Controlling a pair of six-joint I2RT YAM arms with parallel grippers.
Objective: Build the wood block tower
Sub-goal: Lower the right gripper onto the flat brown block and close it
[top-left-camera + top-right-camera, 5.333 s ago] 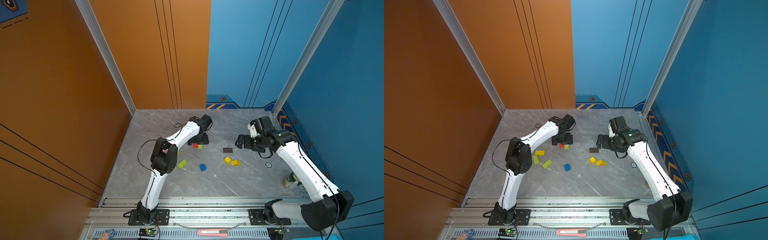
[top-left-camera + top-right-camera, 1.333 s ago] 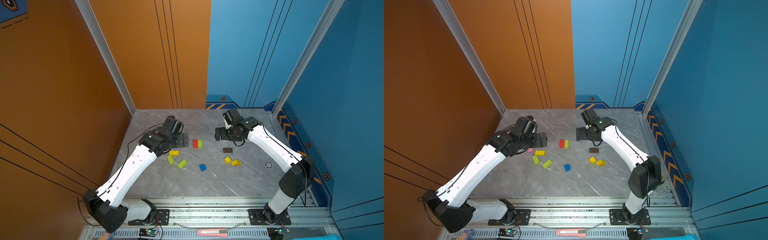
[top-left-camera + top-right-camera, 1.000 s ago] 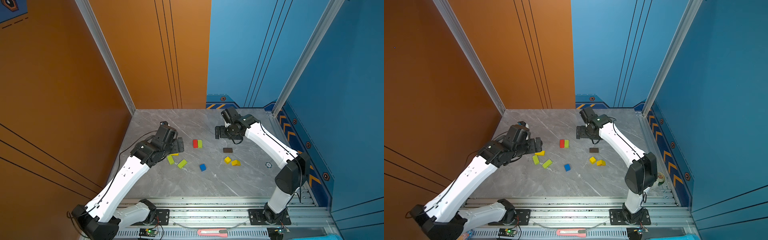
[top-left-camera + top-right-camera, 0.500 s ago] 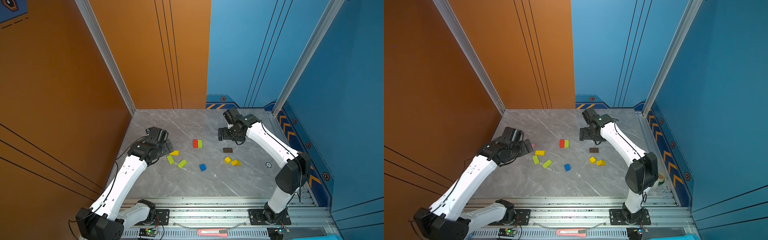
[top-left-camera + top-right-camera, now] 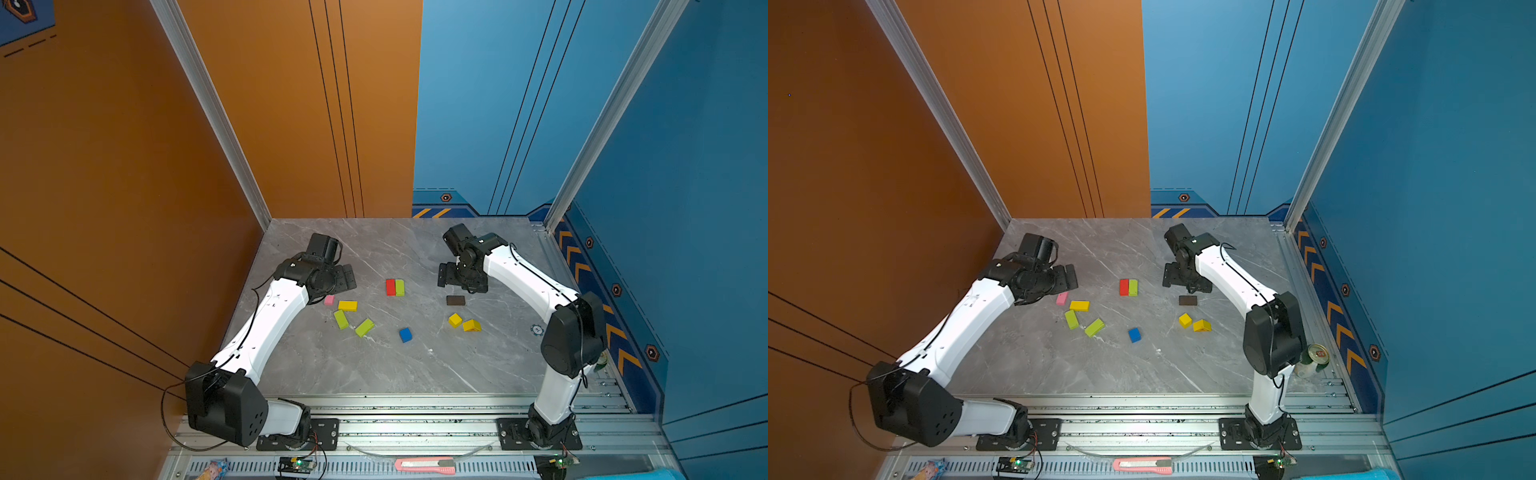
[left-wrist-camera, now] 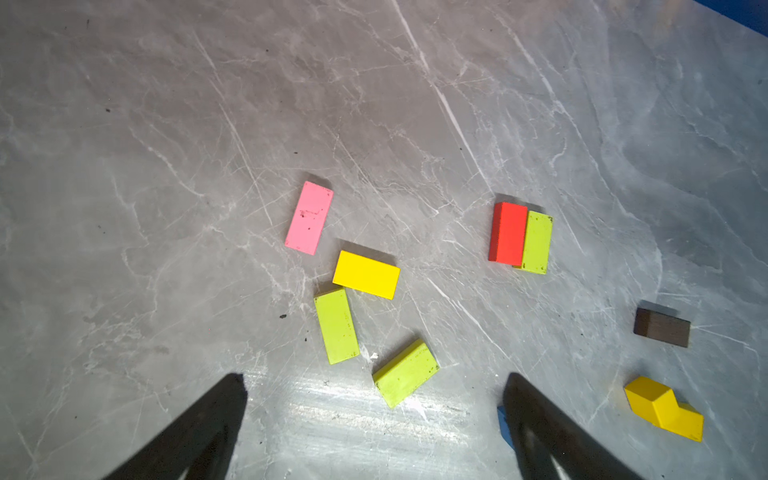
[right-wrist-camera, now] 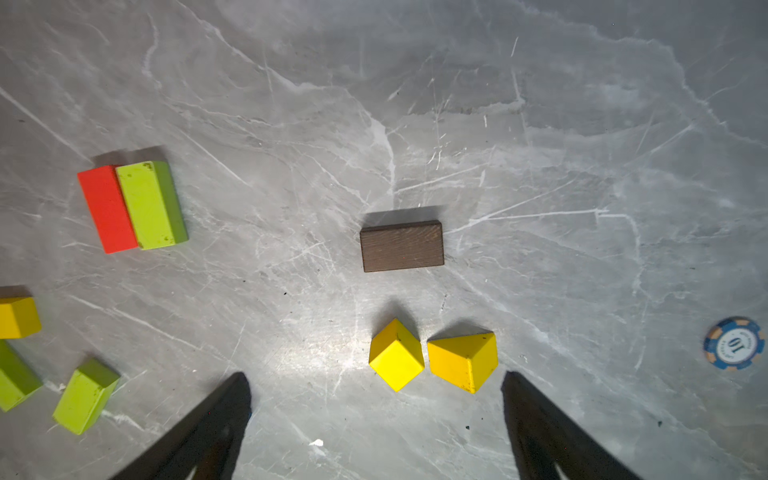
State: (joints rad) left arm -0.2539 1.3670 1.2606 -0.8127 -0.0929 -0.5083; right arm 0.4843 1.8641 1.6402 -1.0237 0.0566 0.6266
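1. Left gripper (image 6: pixel 374 386) has swung off the red-lime pair (image 5: pixel 395 287) toward the table's (image 5: pixel 374 374) left side; jaws spread, empty.
2. Right gripper (image 7: pixel 376 379) has drawn back behind the brown bar (image 5: pixel 455 300); jaws spread, empty.
3. The blocks (image 5: pixel 1134 335) lie unmoved and unstacked. The pair sits mid-table, touching, probably the base: no tower yet.

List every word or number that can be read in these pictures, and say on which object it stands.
"10": at the centre of the blue poker chip, in the right wrist view.
Small lettering around that number: too blurred to read.
Drinks can: red mark on top, too small to read.
Wood blocks: no text.
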